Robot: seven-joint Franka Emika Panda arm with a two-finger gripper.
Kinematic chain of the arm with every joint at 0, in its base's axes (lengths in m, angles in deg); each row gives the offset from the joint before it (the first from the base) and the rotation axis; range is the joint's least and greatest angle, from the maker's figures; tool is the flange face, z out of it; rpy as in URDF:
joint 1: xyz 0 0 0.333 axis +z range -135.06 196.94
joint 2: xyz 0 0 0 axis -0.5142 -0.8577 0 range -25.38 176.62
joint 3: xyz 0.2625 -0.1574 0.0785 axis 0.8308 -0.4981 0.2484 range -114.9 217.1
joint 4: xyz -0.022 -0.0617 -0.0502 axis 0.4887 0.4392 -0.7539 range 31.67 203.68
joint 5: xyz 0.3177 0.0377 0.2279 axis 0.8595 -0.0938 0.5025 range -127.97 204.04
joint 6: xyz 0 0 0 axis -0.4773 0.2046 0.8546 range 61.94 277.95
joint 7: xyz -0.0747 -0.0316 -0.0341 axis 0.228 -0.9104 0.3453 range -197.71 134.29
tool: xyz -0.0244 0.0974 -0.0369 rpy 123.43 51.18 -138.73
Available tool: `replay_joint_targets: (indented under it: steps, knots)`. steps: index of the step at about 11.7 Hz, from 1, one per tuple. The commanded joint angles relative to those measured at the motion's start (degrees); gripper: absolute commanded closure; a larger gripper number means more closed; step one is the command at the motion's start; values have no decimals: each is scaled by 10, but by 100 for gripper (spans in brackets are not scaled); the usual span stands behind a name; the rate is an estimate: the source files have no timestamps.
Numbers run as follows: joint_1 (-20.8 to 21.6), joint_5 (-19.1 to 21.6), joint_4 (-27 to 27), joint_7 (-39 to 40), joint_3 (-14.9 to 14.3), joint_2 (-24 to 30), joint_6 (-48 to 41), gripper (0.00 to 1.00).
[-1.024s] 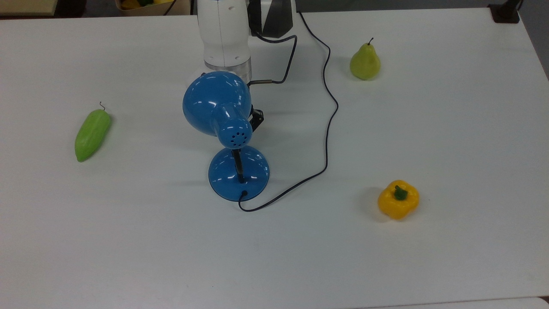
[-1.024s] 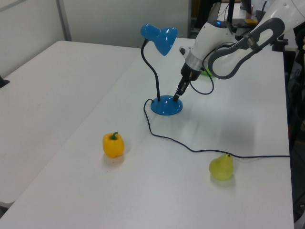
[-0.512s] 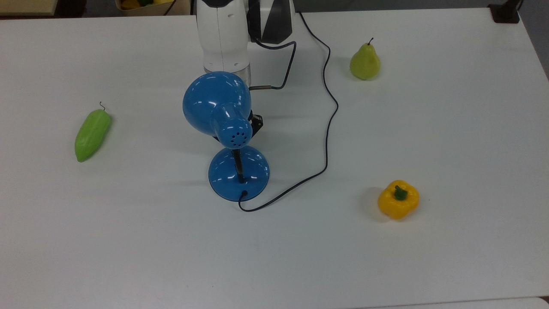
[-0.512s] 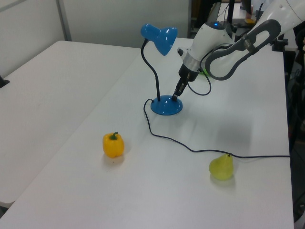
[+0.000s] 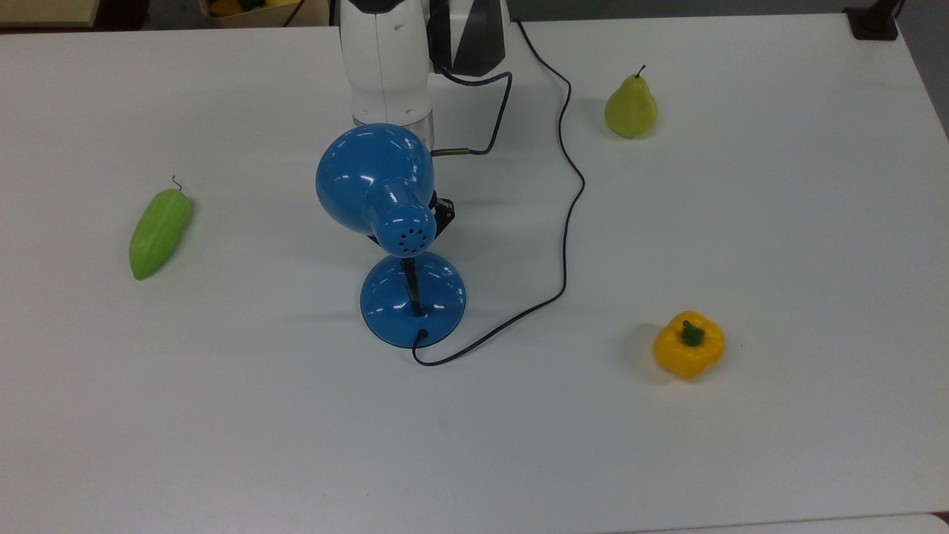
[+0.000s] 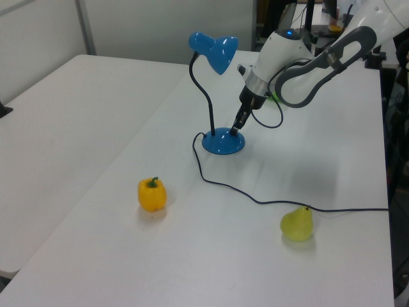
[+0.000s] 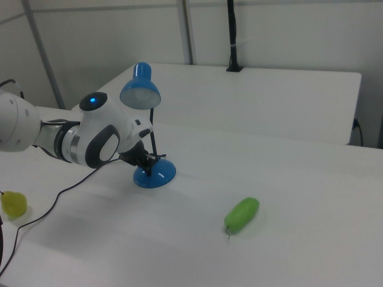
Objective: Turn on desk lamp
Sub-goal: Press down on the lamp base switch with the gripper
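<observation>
Change: arm crept toward lamp over the last second, barely any shift in the last half; lamp, cord, produce unmoved
Top view: desk lamp (image 5: 412, 297) mid-table (image 5: 222, 415), shade over base; gripper (image 5: 443, 213) peeks out just right of shade, near base's far edge; green vegetable (image 5: 159, 232) far left, pear (image 5: 631, 107) upper right, yellow pepper (image 5: 689, 345) lower right
Left view: gripper (image 6: 235, 127) angled down, tip at rim of desk lamp (image 6: 223, 141) base; touching or just above, cannot tell; fingers spread or together, cannot tell
Right view: gripper (image 7: 152, 163) low beside desk lamp (image 7: 155, 174) base
Task meaning: shade looks unlit; approach looks finished, switch press likely next
</observation>
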Motion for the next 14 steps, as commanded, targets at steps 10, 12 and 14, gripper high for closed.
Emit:
replay_joint_targets:
  steps: [10, 12, 14]
  knots:
    - [-6, -21, 0, -7, 2, -26, 31, 100]
    - [-6, -20, 20, -13, 2, 17, 24, 100]
    - [-13, -17, 25, -15, 2, 46, -20, 100]
